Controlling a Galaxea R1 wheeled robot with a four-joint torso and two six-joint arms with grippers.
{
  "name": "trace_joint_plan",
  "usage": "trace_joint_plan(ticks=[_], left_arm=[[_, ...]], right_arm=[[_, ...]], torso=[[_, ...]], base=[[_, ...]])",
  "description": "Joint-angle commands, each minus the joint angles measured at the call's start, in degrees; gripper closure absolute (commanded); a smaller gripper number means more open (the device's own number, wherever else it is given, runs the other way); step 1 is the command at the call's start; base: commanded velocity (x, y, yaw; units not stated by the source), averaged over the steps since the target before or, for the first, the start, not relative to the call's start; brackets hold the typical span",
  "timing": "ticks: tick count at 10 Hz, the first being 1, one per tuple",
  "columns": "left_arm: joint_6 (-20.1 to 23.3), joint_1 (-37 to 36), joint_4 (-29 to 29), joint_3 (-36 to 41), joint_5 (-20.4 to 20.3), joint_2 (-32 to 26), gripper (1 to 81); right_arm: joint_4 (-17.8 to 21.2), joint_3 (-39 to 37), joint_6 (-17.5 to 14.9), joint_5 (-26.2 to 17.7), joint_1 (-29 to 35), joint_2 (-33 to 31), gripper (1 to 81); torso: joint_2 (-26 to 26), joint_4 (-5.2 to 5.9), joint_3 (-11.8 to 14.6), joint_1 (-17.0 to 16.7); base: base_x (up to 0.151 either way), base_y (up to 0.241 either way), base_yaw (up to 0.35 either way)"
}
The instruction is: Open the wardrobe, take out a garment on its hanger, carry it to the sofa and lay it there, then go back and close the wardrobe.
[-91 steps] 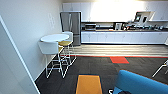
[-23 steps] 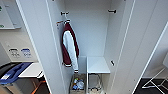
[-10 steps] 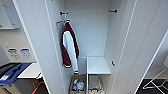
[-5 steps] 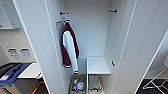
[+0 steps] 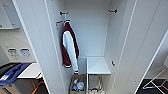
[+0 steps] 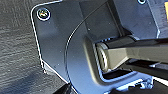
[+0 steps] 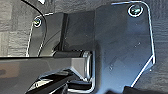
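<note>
The wardrobe [image 5: 92, 32] stands right in front of me in the head view with both white doors swung open, the left door [image 5: 32, 50] and the right door [image 5: 147, 37] framing its plain white inside. Black hooks [image 5: 63, 13] sit high on its walls. A maroon jacket with white sleeves [image 5: 70, 47] hangs on a white hanger from the left side; this is the task's garment. Both wrist views look down on my own dark plate over dark wood-grain floor.
A white shelf [image 5: 98, 65] sits low on the wardrobe's right side, and a box of small items [image 5: 78, 85] is on its floor. A blue object [image 5: 12, 72] and a white surface lie at lower left. White chair legs [image 5: 156, 81] stand at lower right.
Nine seconds ago the head camera faced a room with a round table and counters; it now faces the open wardrobe. Nothing has visibly moved over the last second.
</note>
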Motion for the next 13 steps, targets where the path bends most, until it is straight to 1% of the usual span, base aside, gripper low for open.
trace_joint_plan(ticks=[1,2,4,5,7,8,9,10,11,12,13], left_arm=[[1.95,-3.99,-0.89,1.99,2.71,-3.53,1.0],[1.95,-4.25,-0.89,6.7,0.79,-7.47,1.0],[1.78,-4.34,-0.98,20.15,-4.84,-18.1,1.0],[1.25,-4.96,-1.06,26.22,-7.39,-23.73,1.0],[0.47,-7.07,-1.76,35.71,-8.62,-34.54,1.0],[-1.9,-7.86,-1.77,39.85,-10.38,-39.2,1.0],[-3.84,-8.74,-1.86,43.11,-12.4,-43.17,1.0],[-6.38,-10.05,-1.86,45.14,-13.55,-46.42,1.0],[-9.37,-11.54,-1.77,47.16,-13.64,-49.93,1.0],[-11.74,-13.56,-1.77,48.83,-13.65,-53.01,1.0],[-15.25,-15.59,-1.77,49.19,-13.64,-55.3,1.0]], right_arm=[[-1.88,5.25,-0.31,-2.53,1.65,-3.5,1.0],[-1.88,10.94,-0.14,-2.27,2.7,-8.06,1.0],[-1.71,22.37,0.21,-1.66,5.43,-17.9,1.0],[-1.62,26.95,0.47,0.27,6.66,-22.74,1.0],[-1.27,34.42,0.82,1.51,9.38,-31.27,1.0],[-0.75,37.5,0.83,2.9,10.61,-35.13,1.0],[-0.13,39.96,0.92,6.32,11.49,-38.57,1.0],[0.31,42.16,2.74,8.45,12.72,-42.08,1.0],[0.31,43.41,5.73,10.03,14.21,-45.51,1.0],[0.31,43.06,8.72,10.65,15.88,-48.15,1.0],[0.31,41.75,11.45,10.65,17.73,-49.91,1.0]], torso=[[0.0,0.0,0.0,0.0],[0.0,0.0,0.0,0.0],[0.0,0.0,0.0,0.0],[0.0,0.0,0.0,0.0],[0.0,0.0,0.0,0.0],[0.0,0.0,-0.02,0.0],[0.0,0.0,-0.02,0.0],[0.0,0.0,-0.02,0.02],[0.0,0.0,-0.02,0.02],[0.0,0.0,-0.02,0.02],[0.0,0.0,-0.02,0.02]], base=[[0.0,0.0,0.0],[0.0,0.0,0.0],[0.0,0.0,0.0],[0.0,0.0,0.0],[0.0,0.0,0.0],[0.0,0.0,0.0],[0.0,0.0,0.0],[0.0,0.0,0.0],[0.0,0.0,0.0],[0.0,0.0,0.0],[0.0,0.0,0.0]])
